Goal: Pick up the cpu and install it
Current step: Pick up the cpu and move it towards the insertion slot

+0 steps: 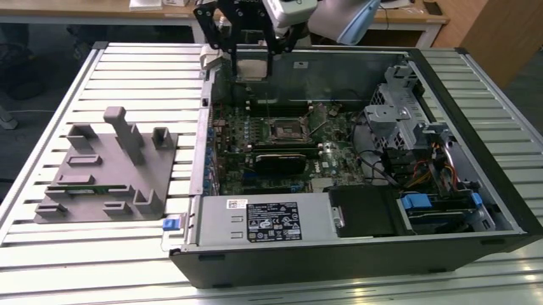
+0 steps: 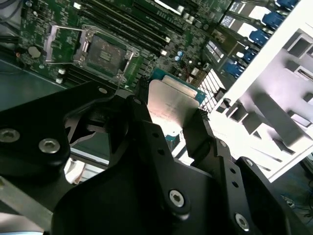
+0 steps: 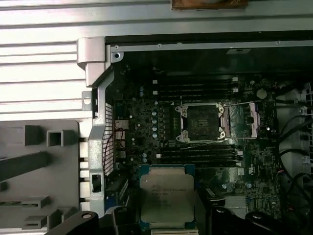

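The cpu (image 1: 253, 68), a small square chip with a silvery top, hangs high over the far left corner of the open computer case. My gripper (image 1: 252, 63) is shut on it. In the second wrist view the black fingers (image 2: 198, 129) press on two opposite edges of the cpu (image 2: 171, 110). In the first wrist view the cpu (image 3: 166, 196) lies flat at the gripper (image 3: 166, 223), its printed top showing. The open black socket (image 1: 284, 130) on the green motherboard is below and apart from the chip; both wrist views show the socket (image 2: 100, 55) (image 3: 202, 122) with its metal frame lifted.
A grey tray (image 1: 110, 171) with upright posts lies on the slatted table at the exterior view's left of the case. Inside the case are a drive cage (image 1: 407, 121), cables, a power supply (image 1: 267, 219) and memory slots (image 3: 195, 156) flanking the socket.
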### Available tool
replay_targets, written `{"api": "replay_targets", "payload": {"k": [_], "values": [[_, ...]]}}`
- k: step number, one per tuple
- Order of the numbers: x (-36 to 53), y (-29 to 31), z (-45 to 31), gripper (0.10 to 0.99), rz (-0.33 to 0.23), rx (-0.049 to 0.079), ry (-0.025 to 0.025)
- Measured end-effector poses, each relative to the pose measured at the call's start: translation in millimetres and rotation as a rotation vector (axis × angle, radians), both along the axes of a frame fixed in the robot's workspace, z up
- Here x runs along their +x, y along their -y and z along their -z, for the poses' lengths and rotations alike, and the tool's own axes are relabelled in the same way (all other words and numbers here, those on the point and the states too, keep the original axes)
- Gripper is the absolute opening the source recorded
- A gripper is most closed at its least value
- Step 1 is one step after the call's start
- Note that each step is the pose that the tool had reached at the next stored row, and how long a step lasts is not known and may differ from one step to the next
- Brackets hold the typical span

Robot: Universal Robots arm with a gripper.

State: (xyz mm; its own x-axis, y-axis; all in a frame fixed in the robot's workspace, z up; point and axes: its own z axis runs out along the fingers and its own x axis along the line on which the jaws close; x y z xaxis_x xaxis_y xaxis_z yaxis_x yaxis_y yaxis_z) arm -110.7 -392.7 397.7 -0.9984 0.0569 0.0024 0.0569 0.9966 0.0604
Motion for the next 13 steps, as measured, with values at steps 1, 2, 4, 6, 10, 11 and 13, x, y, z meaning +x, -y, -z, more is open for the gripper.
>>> {"api": "replay_targets", "payload": {"k": [1, 2, 4, 6, 10, 11, 13], "values": [[2.4, -0.1, 0.0, 0.533, 0.000, 0.000, -0.0001], [4.8, -0.2, 0.1, 0.533, 0.000, 0.000, 0.0000], [9.7, -0.4, 0.2, 0.533, 0.000, 0.000, 0.0000], [14.3, -0.7, 0.4, 0.533, 0.000, 0.000, 0.0000], [22.9, -1.6, 0.6, 0.533, 0.000, 0.000, 0.0000], [24.7, -1.9, 0.7, 0.533, 0.000, 0.000, -0.0001], [27.8, -2.4, 0.9, 0.533, 0.000, 0.000, 0.0001]]}}
